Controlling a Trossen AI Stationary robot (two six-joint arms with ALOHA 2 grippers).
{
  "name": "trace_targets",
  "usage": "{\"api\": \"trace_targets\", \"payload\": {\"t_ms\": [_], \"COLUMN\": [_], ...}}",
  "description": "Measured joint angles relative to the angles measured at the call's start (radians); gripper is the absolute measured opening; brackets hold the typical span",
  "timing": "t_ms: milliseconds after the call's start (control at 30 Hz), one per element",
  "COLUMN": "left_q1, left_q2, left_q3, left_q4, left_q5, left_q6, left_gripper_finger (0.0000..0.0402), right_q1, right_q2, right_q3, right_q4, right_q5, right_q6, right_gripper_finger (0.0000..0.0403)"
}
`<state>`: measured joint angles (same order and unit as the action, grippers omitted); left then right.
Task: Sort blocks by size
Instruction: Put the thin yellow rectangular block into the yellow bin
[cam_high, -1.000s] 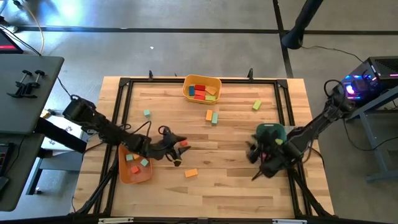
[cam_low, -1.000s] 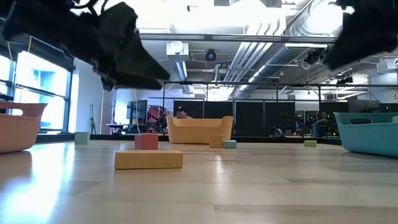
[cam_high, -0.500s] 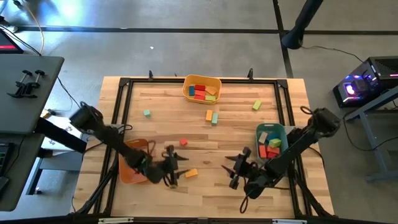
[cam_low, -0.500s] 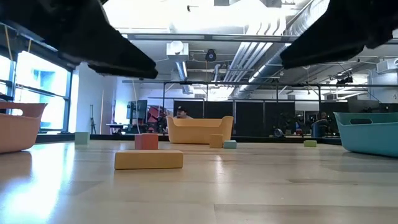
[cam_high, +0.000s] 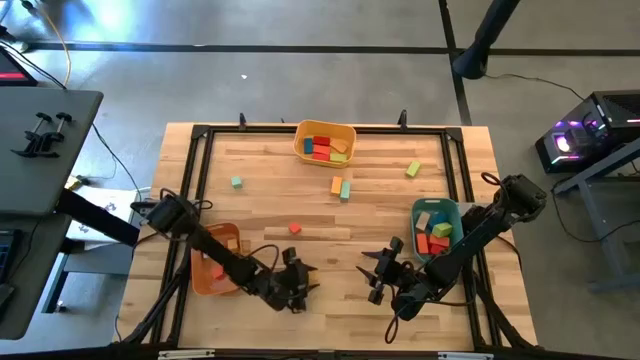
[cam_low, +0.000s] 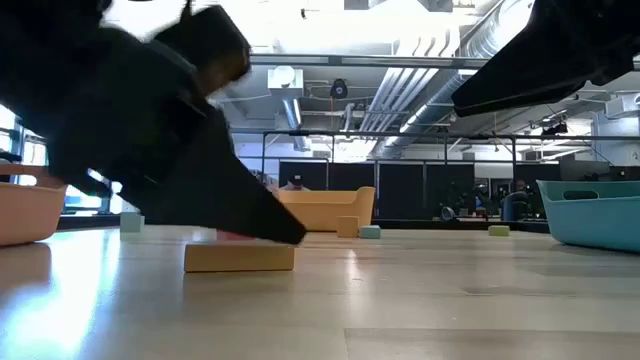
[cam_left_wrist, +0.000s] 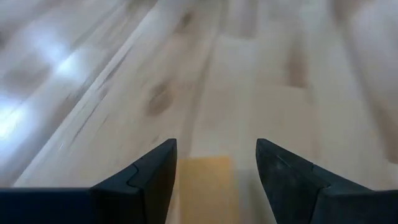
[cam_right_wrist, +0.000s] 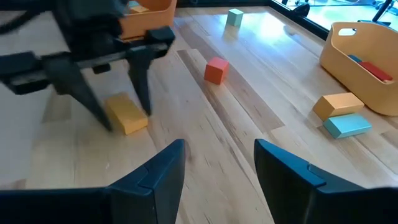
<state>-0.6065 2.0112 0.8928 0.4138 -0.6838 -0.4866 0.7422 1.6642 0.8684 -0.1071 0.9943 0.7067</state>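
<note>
From above, my left gripper (cam_high: 297, 283) sits low over the front middle of the table (cam_high: 260, 175), its fingers spread, at the place where the orange-yellow block lies; the block itself is hidden under it in this view. My right gripper (cam_high: 383, 272) hangs just to its right, also spread and holding nothing. The orange bin (cam_high: 215, 262) sits by my left arm with blocks inside, the teal bin (cam_high: 436, 226) by my right arm with red and tan blocks, and the yellow bin (cam_high: 324, 142) at the far edge with red, blue and green ones. Loose on the wood are a small red cube (cam_high: 295, 228), an orange and teal pair (cam_high: 341, 187), a green block (cam_high: 413, 169) and a teal cube (cam_high: 236, 182).

At table height, my left gripper (cam_low: 255, 215) comes down dark and slanted right over the orange-yellow block (cam_low: 239, 257), which lies flat on the wood.

Through my left wrist, my two fingers (cam_left_wrist: 149, 180) stand apart with the orange-yellow block (cam_left_wrist: 205, 186) between them; I cannot tell whether they touch it.

Through my right wrist, my own fingers (cam_right_wrist: 158, 180) gape empty, and beyond them the left gripper (cam_right_wrist: 118, 93) straddles the orange-yellow block (cam_right_wrist: 126, 114), with the red cube (cam_right_wrist: 216, 70) farther off.
</note>
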Motion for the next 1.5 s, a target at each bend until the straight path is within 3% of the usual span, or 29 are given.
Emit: {"api": "trace_targets", "payload": {"t_ms": [200,400,533,633,733,867,1033,1167,1300,1400,1500], "left_q1": [0.033,0.005,-0.048,-0.1,-0.153,-0.226,-0.301,-0.316,-0.252,-0.123,0.086], "left_q2": [-0.003,-0.012,-0.066,-0.146,-0.231,-0.284,-0.324,-0.324,-0.337,-0.362,-0.395], "left_q3": [0.004,0.003,0.002,0.055,0.175,0.291,0.308,0.301,0.263,0.238,0.224], "left_q4": [-0.152,-0.202,-0.268,-0.499,-0.847,-1.349,-1.672,-1.733,-1.679,-1.58,-1.42], "left_q5": [0.1,0.107,0.162,0.18,0.109,0.057,0.054,0.015,-0.158,-0.199,-0.153], "left_q6": [-0.204,-0.19,-0.168,-0.183,-0.283,-0.572,-0.911,-1.032,-1.093,-0.962,-0.627], "left_gripper_finger": [0.0192,0.0101,0.0096,0.0096,0.0096,0.0096,0.0096,0.0096,0.0096,0.0096,0.0096], "right_q1": [0.0,0.0,0.0,0.0,0.0,-0.002,-0.002,-0.002,-0.002,-0.003,-0.004], "right_q2": [0.0,0.0,0.0,0.0,0.0,-0.001,-0.001,-0.001,-0.001,-0.001,-0.001], "right_q3": [0.0,0.0,0.0,0.0,0.0,0.0,0.0,0.0,0.0,0.0,0.0], "right_q4": [-0.002,-0.001,-0.001,-0.001,-0.001,0.0,-0.001,-0.002,-0.004,-0.001,-0.001], "right_q5": [-0.004,-0.01,-0.02,-0.028,-0.027,-0.022,-0.019,-0.018,-0.015,0.003,0.003], "right_q6": [0.002,0.003,0.003,0.003,0.003,0.003,0.003,0.008,0.005,-0.006,-0.007], "right_gripper_finger": [0.0188,0.0188,0.0188,0.0188,0.0188,0.0188,0.0188,0.0188,0.0188,0.0188,0.0188]}}
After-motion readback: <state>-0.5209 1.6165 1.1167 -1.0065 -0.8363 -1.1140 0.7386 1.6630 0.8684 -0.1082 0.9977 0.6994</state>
